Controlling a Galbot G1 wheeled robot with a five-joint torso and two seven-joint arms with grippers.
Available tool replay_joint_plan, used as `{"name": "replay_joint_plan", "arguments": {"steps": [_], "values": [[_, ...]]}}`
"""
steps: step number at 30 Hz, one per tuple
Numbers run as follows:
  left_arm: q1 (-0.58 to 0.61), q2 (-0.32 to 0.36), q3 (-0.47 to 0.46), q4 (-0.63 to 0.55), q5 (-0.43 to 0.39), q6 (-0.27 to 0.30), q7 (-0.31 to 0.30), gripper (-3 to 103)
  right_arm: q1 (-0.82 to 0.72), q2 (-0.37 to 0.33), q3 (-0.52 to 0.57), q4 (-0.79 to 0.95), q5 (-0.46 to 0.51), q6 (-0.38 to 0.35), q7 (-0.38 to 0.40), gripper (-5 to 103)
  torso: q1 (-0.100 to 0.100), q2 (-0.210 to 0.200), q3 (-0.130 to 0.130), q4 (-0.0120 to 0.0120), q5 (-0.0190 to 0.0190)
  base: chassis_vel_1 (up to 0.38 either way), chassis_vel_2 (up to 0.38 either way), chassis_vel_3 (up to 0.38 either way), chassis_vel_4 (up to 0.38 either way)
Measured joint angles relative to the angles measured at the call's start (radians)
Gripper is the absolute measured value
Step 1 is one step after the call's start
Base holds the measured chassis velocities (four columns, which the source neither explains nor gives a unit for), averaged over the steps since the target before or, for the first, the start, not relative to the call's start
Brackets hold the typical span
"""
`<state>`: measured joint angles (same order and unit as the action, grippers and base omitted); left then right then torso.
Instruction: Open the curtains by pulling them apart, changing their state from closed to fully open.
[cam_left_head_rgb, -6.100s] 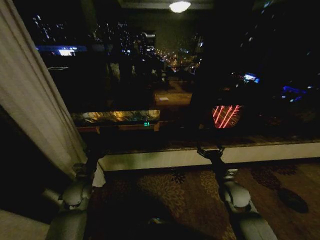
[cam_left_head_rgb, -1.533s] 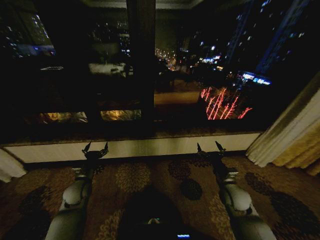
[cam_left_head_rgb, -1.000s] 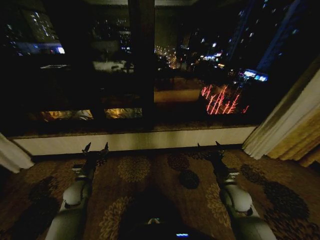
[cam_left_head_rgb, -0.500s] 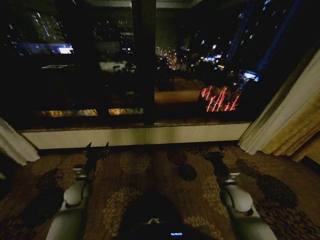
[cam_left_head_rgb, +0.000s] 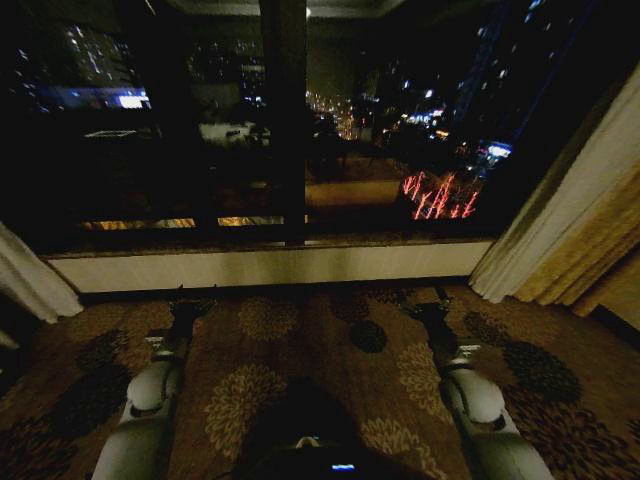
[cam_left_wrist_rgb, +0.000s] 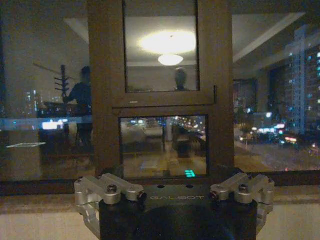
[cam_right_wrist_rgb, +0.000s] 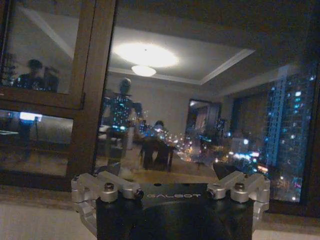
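Head view, arms: left gripper (cam_left_head_rgb: 187, 309) and right gripper (cam_left_head_rgb: 428, 311) reach forward low over the carpet (cam_left_head_rgb: 300, 350), fingers spread, holding nothing.
Head view, curtains (cam_left_head_rgb: 565, 215): gathered at the frame's far right and left edges, well apart from both grippers.
Wrist views: each faces the window (cam_left_wrist_rgb: 165, 100), fingers spread.

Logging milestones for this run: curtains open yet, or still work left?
Looks done: the left sheer panel sits bunched at the left edge, the right sheer panel beside the golden drape, and the window between is bare. In hand: nothing; the left gripper and right gripper hang empty over the carpet. Nothing visibly remains.
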<state>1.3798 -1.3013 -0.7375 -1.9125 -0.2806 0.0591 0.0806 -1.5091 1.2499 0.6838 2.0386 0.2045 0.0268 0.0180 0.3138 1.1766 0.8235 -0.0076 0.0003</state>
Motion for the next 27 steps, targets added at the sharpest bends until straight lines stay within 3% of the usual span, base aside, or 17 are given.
{"name": "replay_joint_plan", "arguments": {"steps": [27], "values": [[0.009,-0.010,0.004,-0.012,-0.005,-0.013,0.000,100,-0.006,0.010,-0.006,-0.006,-0.027,0.000,0.001,100,0.000,0.000,0.000,0.0001,-0.0003,0.000,0.000,0.000,0.000]]}}
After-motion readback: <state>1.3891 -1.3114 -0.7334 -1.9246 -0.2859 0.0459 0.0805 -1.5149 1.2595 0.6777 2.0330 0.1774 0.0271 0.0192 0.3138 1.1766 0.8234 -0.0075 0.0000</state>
